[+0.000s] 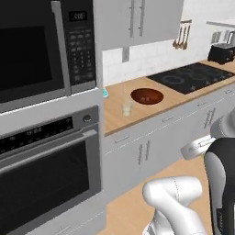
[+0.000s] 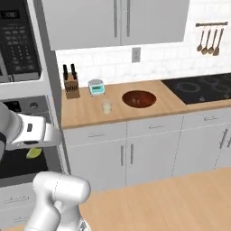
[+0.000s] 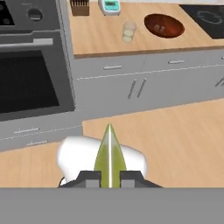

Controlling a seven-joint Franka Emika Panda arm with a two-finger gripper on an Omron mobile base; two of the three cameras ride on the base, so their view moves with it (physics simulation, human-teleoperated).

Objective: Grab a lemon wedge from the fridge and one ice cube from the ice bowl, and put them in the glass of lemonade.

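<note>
The lemon wedge (image 3: 109,158) is being gripped between the two dark fingers (image 3: 90,178) in the hand view, its pointed yellow-green tip standing up from between them, so the gripper (image 3: 110,179) is being kept clenched on it, low over the wooden floor (image 3: 175,131) in front of the lower cabinets (image 3: 144,81). In the right base view a small patch of the same yellow-green is being glimpsed just below the white arm (image 2: 31,131), against the dark oven door (image 2: 18,162). The glass of lemonade (image 2: 107,106) is being shown upright on the wooden counter (image 2: 85,115), with the ice bowl (image 2: 139,99) just beside it on the side nearer the black cooktop (image 2: 203,88); the two are near each other but apart. Pale shapes are being made out inside the bowl in the hand view, too small to be told as single cubes. Behind the glass, a white kitchen scale (image 2: 96,86) with a teal display and a knife block (image 2: 71,85) are being seen against the tiled wall. The gripper is being held well apart from the glass and the bowl.
</note>
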